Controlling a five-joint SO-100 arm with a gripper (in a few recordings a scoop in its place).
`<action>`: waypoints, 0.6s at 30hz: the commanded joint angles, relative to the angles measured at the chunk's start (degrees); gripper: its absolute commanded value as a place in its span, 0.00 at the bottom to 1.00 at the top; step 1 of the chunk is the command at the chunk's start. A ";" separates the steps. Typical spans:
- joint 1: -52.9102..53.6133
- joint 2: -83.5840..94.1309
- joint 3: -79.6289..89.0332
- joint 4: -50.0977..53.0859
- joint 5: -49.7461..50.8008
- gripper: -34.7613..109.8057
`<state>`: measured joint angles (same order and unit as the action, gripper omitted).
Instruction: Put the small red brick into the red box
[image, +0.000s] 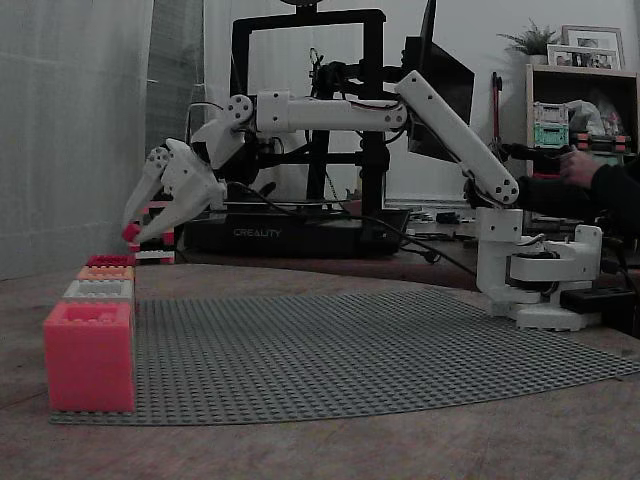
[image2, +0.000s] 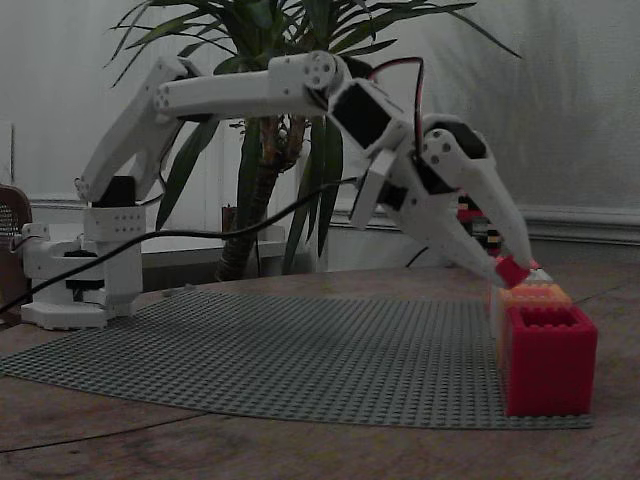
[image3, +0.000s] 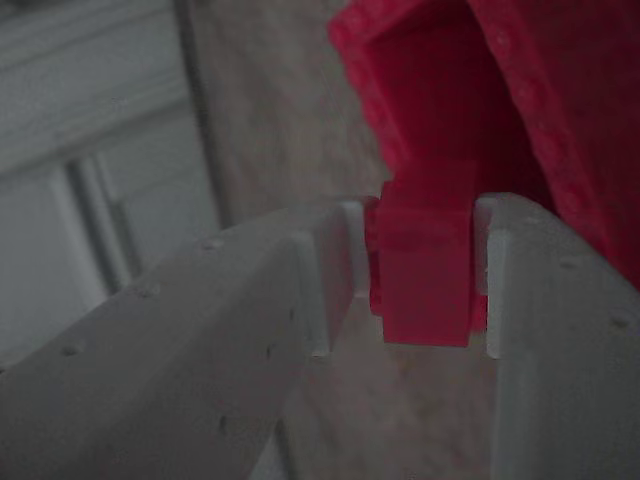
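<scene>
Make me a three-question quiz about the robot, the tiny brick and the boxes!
1. Where is the brick?
A. between the gripper's fingers
B. lying on the mat
C. on the arm's base

2. What colour is the brick?
A. blue
B. red
C. green

3. What is the gripper doing?
A. hanging wide open
B. lying flat on the mat
C. clamped on the brick

Answers:
1 A, the wrist view shows it squeezed between both fingers.
2 B, it is bright red in every view.
3 C, the tips pinch the brick in the air by the row of boxes at the edge of the grey mat.

arm stretched fwd, claw (image: 130, 234) clamped, angled down
</scene>
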<state>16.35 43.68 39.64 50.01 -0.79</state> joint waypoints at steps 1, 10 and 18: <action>1.23 1.58 -3.69 -4.57 -1.32 0.24; 1.23 -0.44 -2.81 -8.61 0.09 0.30; 1.23 1.58 -0.88 -9.40 0.00 0.37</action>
<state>16.61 40.43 39.73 41.48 -0.18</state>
